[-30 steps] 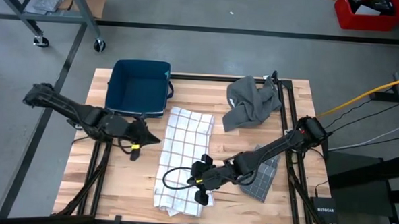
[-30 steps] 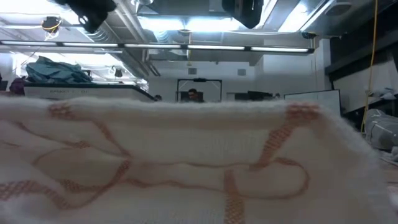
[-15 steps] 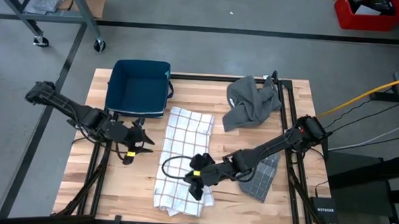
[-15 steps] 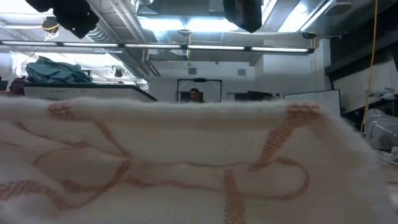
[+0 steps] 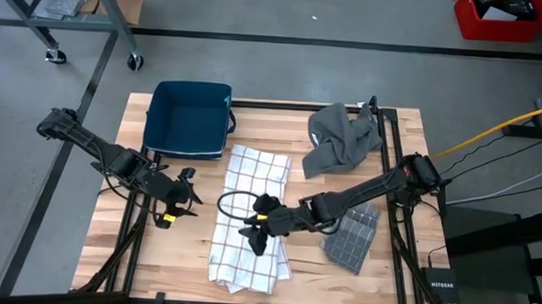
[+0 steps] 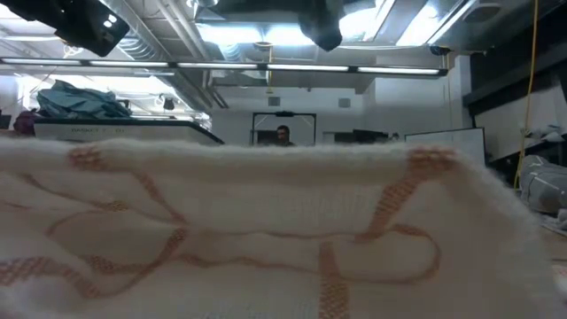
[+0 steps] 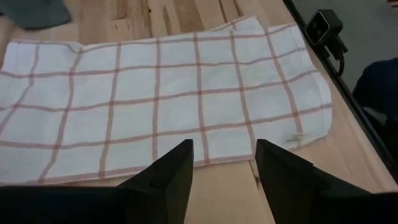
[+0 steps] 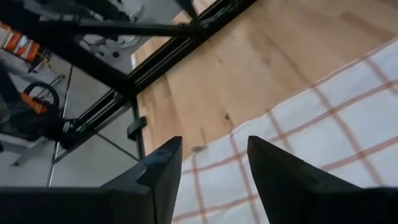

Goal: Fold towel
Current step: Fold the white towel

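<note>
2 dark grippers, 1 towel, catalogued mid-task.

Item 1: white cotton towel with a thin red check (image 5: 248, 217), lying as a long doubled strip down the middle of the pale wooden table (image 5: 389, 281), its near end a little rumpled.

Item 2: left gripper (image 5: 179, 196), off the cloth just beside its long edge, fingers apart, holding nothing.

Item 3: right gripper (image 5: 254, 232), poised over the strip's middle, fingers likewise parted and empty (checked cloth shows between them in its wrist view).

Also present: dark blue plastic bin (image 5: 191, 118), crumpled grey cloth (image 5: 342, 137), folded grey waffle cloth (image 5: 352, 236).

Step judged: 1 lengthwise fold laid and let go. Next likely calls for pinching both corners of 1 short end and carrying them across to the other.
</note>
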### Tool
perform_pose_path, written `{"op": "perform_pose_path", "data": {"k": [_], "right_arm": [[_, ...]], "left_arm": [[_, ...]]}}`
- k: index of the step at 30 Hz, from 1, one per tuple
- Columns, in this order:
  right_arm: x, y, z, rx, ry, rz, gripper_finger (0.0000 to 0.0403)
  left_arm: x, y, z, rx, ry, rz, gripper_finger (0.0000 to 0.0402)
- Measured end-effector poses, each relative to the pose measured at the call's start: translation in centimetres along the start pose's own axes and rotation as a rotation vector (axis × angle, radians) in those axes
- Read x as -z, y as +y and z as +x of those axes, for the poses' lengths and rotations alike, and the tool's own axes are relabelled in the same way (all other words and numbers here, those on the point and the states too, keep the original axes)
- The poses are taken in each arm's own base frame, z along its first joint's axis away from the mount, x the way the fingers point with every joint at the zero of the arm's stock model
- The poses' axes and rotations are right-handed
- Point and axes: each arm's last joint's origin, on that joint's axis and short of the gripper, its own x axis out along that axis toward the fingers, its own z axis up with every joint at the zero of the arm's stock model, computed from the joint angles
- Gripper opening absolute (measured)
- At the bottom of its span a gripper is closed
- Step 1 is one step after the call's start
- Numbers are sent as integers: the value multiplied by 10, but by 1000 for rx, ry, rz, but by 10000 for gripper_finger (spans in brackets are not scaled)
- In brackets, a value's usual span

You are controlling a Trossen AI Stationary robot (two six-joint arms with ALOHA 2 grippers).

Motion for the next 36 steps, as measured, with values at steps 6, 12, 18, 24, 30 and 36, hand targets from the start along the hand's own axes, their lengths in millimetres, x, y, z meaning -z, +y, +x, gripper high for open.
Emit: {"op": "perform_pose_path", "data": {"k": [6, 12, 18, 24, 30, 36], "right_arm": [[-16, -10, 4, 1, -50, 29, 188], [-26, -18, 6, 13, -74, 46, 188], [-27, -18, 6, -8, -49, 35, 188], [-25, -17, 6, -66, 10, -109, 188], [-23, -16, 6, -104, 48, -186, 188], [-22, -15, 6, -140, 79, -230, 188]], "left_arm": [[0, 0, 0, 0, -3, -62, 166], [0, 0, 0, 0, -3, -86, 166], [0, 0, 0, 0, -3, -82, 166], [0, 0, 0, 0, -3, -55, 166], [0, 0, 0, 0, -3, -55, 166], [0, 0, 0, -1, -2, -56, 166]]}}
